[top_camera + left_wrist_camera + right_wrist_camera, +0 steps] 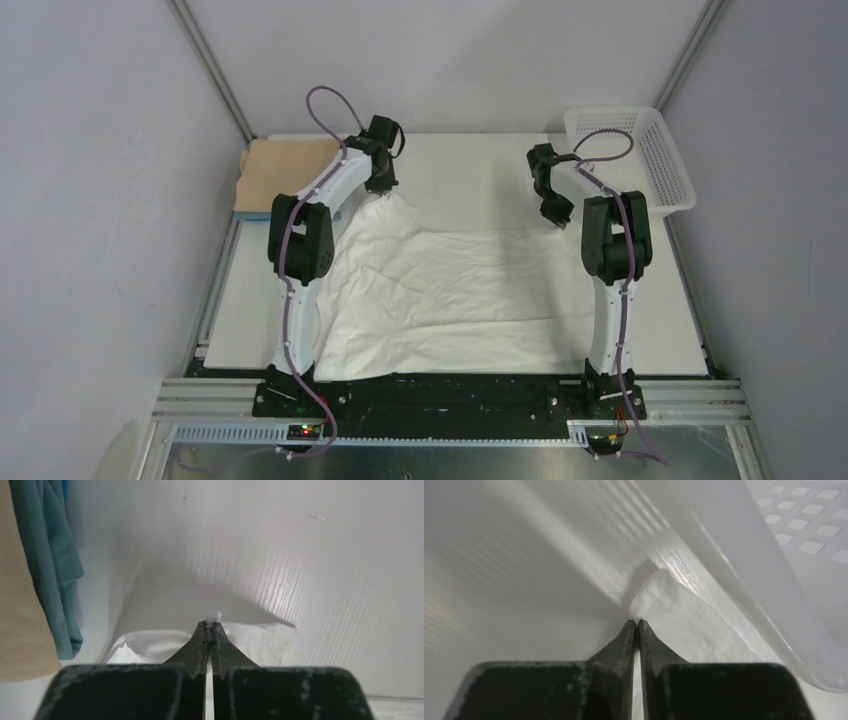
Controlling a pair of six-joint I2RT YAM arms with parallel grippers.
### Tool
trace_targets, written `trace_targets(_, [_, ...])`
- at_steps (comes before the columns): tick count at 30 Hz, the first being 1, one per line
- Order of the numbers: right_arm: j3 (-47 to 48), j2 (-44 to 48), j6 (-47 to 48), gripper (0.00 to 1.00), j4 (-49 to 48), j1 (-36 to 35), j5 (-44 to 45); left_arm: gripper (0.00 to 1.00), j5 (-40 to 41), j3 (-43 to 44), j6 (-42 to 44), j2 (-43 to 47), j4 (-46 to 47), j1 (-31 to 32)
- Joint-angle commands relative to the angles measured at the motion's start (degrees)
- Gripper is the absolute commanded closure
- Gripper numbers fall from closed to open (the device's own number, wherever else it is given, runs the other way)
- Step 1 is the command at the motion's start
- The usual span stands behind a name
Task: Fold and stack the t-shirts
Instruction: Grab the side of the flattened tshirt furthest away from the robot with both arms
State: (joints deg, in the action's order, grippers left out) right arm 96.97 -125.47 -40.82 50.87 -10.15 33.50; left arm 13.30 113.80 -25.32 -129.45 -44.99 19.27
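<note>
Left jaws are pressed fully together on a small nub of white cloth that pokes out past their tips, so the left jaws have the white t-shirt (250, 640) by its upper left corner. In the overhead view that corner rises into a small peak above the bench (480, 165), left of centre in the upper part of the frame. The right jaws are closed to a thin slit, their tips right at the shirt's upper right corner (684, 620). The cloth appears to be nipped between them, though the actual hold is hidden by the tips. Between these two corners the white t-shirt (450, 290) spreads wrinkled across the middle of the bench and runs down to the lower edge by the arm bases. In the upper left of the overhead frame the tan t-shirt (285, 170) lies folded, apart from the white one, with the light blue t-shirt (245, 212) showing as a strip along its lower left edge. The left wrist view has both at its left border, the tan t-shirt (20, 605) outermost and the blue one (55, 555) beside it, looking more teal there. A white perforated basket (640, 150) sits at the upper right of the bench, and its wall (804, 555) fills the right side of the right wrist view, just beside the shirt corner.
</note>
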Motion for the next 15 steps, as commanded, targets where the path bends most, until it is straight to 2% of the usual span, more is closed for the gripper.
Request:
trace_targets(1, [1.27, 1.2, 0.27, 0.99, -2.48, 0.12, 0.9, 1.0, 1.23, -0.69, 1.61, 4.7, 1.21, 0.4])
trace_targets(7, [-2.51, 5.94, 2.18, 1.0, -6.69, -1.25, 1.11, 1.0, 1.56, -5.95, 1.93, 10.41, 2.83, 1.46])
trace_targets(15, [-17.08, 19.23, 5.1, 1.0, -13.42, -4.05, -1.41, 1.0, 6.64, -26.14, -1.19, 25.48, 8.67, 5.74])
